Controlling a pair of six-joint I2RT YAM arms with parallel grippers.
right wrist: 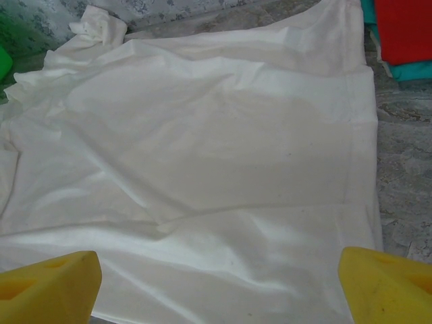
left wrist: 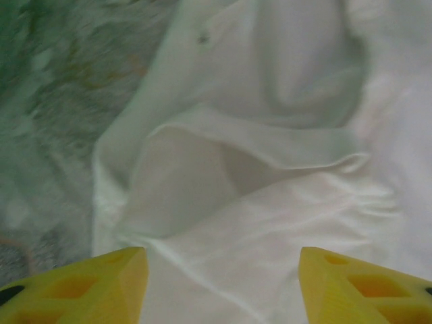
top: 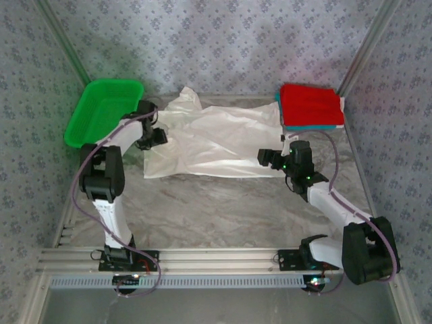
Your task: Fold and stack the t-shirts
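A white t-shirt (top: 202, 138) lies spread and creased across the middle of the table, plain side up; no print shows. A folded red shirt (top: 309, 104) rests on a teal one (top: 316, 126) at the back right. My left gripper (top: 154, 137) hovers at the white shirt's left edge, open, its yellow fingers (left wrist: 101, 287) wide apart over a folded sleeve (left wrist: 223, 169). My right gripper (top: 270, 159) stands open at the shirt's right hem (right wrist: 358, 155), with nothing between its yellow fingertips (right wrist: 388, 290). The red shirt (right wrist: 405, 27) and the teal shirt (right wrist: 412, 69) show in the right wrist view.
A green plastic basket (top: 103, 110) sits at the back left, close behind the left arm. Patterned walls close in the table on three sides. Bare grey marbled tabletop (top: 216, 209) stretches in front of the white shirt.
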